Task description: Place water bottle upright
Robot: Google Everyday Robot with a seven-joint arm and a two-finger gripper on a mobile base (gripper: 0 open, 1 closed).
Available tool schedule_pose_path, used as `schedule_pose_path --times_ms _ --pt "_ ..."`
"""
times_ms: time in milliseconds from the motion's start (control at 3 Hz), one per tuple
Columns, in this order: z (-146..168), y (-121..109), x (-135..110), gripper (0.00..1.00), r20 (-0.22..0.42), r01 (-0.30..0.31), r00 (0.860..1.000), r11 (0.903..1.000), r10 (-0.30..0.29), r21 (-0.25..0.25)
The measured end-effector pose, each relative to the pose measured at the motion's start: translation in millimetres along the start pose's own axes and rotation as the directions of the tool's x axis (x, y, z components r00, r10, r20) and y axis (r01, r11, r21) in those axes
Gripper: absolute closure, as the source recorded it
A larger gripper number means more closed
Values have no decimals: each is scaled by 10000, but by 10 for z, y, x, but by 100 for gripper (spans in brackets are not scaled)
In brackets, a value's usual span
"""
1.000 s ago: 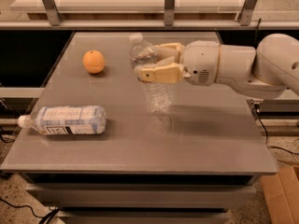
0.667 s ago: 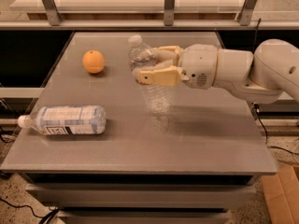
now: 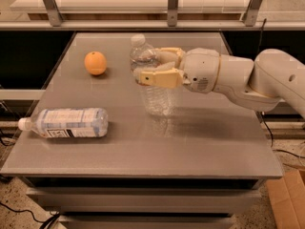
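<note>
The water bottle is a small clear ribbed plastic bottle with a white cap. It stands nearly upright near the middle of the grey table, tilted slightly left at the top, its base at or just above the tabletop. My gripper reaches in from the right, and its tan fingers are closed around the bottle's upper body, one in front and one behind.
An orange sits at the back left of the table. A fatter bottle with a white-and-blue label lies on its side at the front left. A railing runs behind the table. A cardboard box is on the floor at the lower right.
The gripper and held bottle have shifted slightly left; the bottle stays nearly upright in the grip.
</note>
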State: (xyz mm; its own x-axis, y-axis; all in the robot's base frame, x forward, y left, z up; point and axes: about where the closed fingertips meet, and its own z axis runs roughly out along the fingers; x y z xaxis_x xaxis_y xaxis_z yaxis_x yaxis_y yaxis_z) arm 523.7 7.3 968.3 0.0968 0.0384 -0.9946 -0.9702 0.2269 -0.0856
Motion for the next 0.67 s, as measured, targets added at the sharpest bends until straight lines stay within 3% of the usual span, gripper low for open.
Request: schedule_pose_path --times_ms 667 --pt "32 -45 30 100 729 -56 9973 10000 60 -61"
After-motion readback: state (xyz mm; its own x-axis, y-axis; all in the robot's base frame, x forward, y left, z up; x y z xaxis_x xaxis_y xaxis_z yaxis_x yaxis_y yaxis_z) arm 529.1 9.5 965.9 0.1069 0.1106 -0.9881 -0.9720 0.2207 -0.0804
